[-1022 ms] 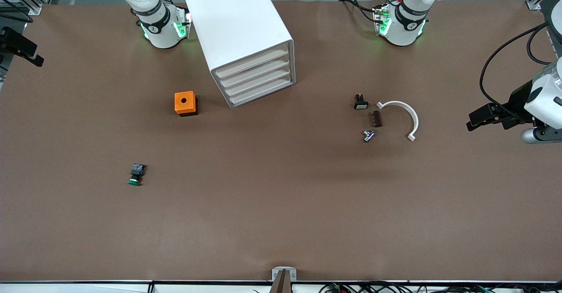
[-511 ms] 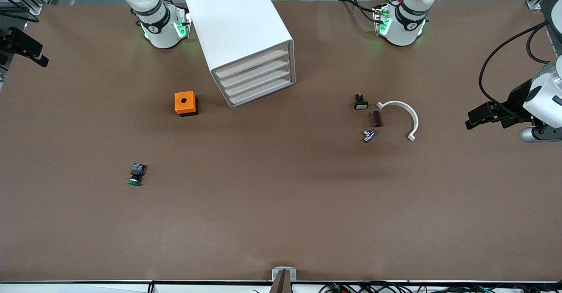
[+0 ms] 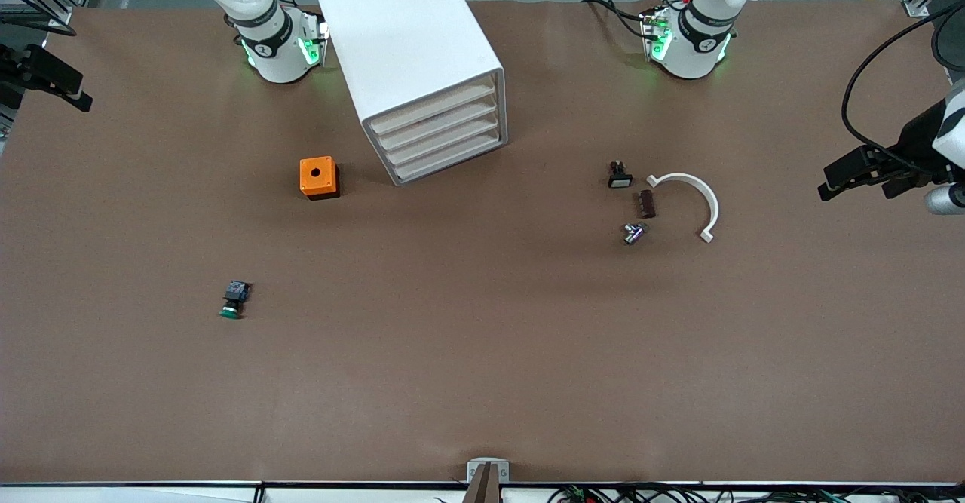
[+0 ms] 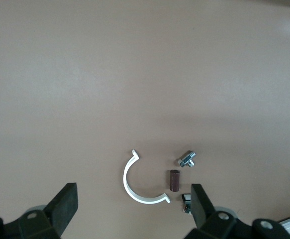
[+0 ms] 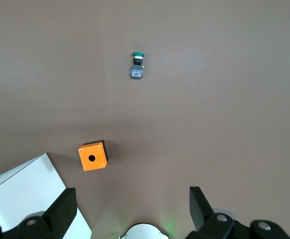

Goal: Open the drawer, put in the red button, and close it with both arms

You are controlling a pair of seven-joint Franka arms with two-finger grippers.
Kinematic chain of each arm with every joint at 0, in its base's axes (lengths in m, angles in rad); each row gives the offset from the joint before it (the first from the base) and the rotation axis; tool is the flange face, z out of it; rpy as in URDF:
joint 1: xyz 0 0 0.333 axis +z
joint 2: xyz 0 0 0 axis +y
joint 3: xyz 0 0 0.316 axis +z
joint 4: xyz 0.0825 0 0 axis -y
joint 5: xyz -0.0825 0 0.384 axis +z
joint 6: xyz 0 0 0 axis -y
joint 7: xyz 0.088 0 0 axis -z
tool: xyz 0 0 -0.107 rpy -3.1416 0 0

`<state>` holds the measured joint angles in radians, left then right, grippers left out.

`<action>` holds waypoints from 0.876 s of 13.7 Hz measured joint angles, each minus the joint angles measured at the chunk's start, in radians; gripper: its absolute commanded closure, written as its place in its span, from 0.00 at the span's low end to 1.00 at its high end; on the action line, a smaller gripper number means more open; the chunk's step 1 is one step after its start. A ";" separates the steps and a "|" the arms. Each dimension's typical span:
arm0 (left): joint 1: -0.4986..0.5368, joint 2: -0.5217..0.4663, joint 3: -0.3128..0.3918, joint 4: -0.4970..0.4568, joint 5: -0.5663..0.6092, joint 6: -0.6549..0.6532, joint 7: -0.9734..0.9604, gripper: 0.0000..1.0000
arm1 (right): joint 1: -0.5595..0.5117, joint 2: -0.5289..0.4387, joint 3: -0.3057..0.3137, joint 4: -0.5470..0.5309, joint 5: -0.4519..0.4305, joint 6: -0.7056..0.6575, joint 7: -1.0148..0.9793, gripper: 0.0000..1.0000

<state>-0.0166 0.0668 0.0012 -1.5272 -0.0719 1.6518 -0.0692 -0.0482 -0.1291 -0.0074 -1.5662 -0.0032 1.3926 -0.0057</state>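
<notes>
- The left gripper (image 3: 829,183) now hangs at the table edge at the left arm's end, well apart from the cabinet (image 3: 407,35). Over the last second it has drawn away from the cabinet toward that edge.
- Its fingers (image 4: 65,201) stand wide apart with nothing between them.
- The right gripper (image 3: 77,97) hangs at the table edge at the right arm's end, also well apart from the cabinet. It has crept slightly toward the cabinet in the same second.
- Its fingers (image 5: 62,209) are likewise spread wide and hold nothing.
- All four drawers (image 3: 441,132) sit flush in the cabinet front; none is pulled out.
- The red button does not show in any view. Whether it lies inside the cabinet cannot be told.
- A green button (image 3: 234,299) lies nearer the front camera than the cabinet, toward the right arm's end. An orange box (image 3: 318,177) stands just beside the cabinet.
- A cluster of small parts with a white curved clip (image 3: 693,197) lies away from the cabinet toward the left arm's end.
- Judgement: neither gripper is engaging the drawers. With every drawer shut and no red button on the table, either the task has yet to begin or it is already complete.
</notes>
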 measured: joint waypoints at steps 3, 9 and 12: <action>0.000 0.000 0.000 0.020 0.000 -0.030 0.000 0.00 | 0.006 0.000 0.000 -0.001 0.000 -0.005 0.000 0.00; 0.000 0.000 -0.005 0.021 0.000 -0.034 0.000 0.00 | 0.023 0.000 0.000 -0.004 0.000 -0.009 0.000 0.00; 0.000 0.000 -0.005 0.021 0.000 -0.038 0.000 0.00 | 0.023 0.000 -0.007 -0.006 0.000 -0.009 0.000 0.00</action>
<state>-0.0167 0.0668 -0.0039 -1.5064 -0.0718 1.6133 -0.0692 -0.0249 -0.1288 -0.0146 -1.5718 -0.0032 1.3838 -0.0056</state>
